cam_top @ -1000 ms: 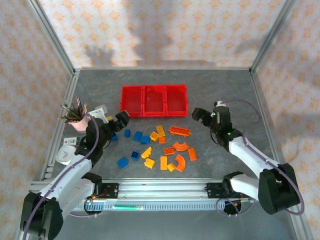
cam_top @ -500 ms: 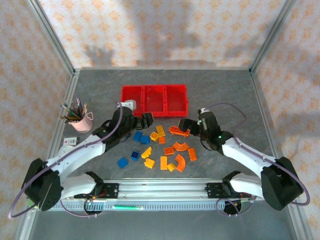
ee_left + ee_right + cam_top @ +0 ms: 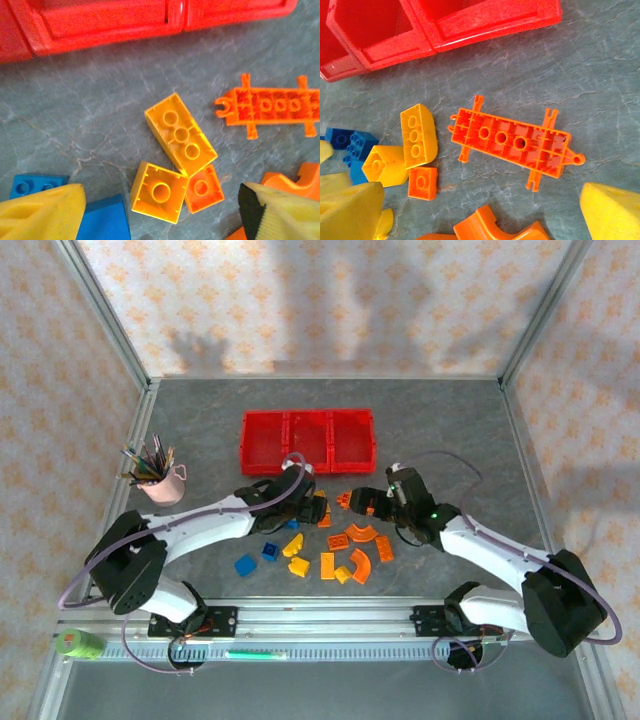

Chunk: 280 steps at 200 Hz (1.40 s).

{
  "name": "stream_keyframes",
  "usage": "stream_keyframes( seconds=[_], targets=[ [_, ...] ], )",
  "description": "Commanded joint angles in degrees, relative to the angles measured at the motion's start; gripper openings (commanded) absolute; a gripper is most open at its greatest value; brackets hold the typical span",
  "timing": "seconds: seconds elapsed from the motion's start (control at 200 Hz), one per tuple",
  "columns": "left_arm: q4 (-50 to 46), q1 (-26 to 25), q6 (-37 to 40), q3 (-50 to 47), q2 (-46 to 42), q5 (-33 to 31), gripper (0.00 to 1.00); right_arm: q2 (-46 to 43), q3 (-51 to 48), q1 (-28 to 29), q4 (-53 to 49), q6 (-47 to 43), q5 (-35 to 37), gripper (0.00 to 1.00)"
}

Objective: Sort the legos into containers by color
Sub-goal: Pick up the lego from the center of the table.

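Note:
The three joined red containers (image 3: 308,440) lie at the back centre, their front walls (image 3: 100,20) (image 3: 445,25) in both wrist views. Legos are scattered in front: blue bricks (image 3: 246,564), yellow ones (image 3: 298,545), orange arches (image 3: 360,533). My left gripper (image 3: 303,504) (image 3: 160,217) hangs open over a yellow square brick (image 3: 160,191), a long yellow brick (image 3: 181,134) and a small orange brick (image 3: 204,187). My right gripper (image 3: 365,502) (image 3: 480,217) is open above the long orange plate (image 3: 517,142) (image 3: 272,106), with nothing between its fingers.
A pink pencil cup (image 3: 160,480) stands at the left. A green object (image 3: 80,643) lies by the rail at the bottom left. Blue bricks (image 3: 102,217) (image 3: 350,142) sit by the left finger. Metal frame posts border the table.
My left arm swung right from beside the pencil cup to the yellow bricks at centre. My right gripper moved left and down over the orange plate. A green object appeared at the bottom left.

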Motion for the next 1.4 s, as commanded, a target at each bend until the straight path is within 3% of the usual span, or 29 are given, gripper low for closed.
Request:
stream_keyframes(
  seconds=[0.0, 0.265, 0.816, 1.036, 1.396],
  targets=[
    [-2.0, -1.1, 4.1, 3.1, 2.2, -2.5, 0.79, 0.3, -0.2, 0.5, -1.2, 1.5, -0.6, 1.00],
    [-4.5, -1.4, 5.3, 6.0, 7.4, -5.0, 0.70, 0.2, -0.1, 0.7, -1.7, 1.8, -0.9, 1.00],
    [-4.3, -2.0, 6.0, 6.4, 12.2, -3.9, 0.50, 0.3, 0.2, 0.8, -1.5, 2.0, -0.9, 1.00],
    [-4.3, -2.0, 6.0, 6.4, 11.0, -4.6, 0.36, 0.3, 1.2, 0.8, -2.1, 1.5, -0.7, 1.00],
    [-5.3, -0.5, 2.2, 6.6, 1.2, -10.7, 0.31, 2.1, 7.0, 1.2, -1.9, 1.1, -3.3, 1.00]
  ],
)
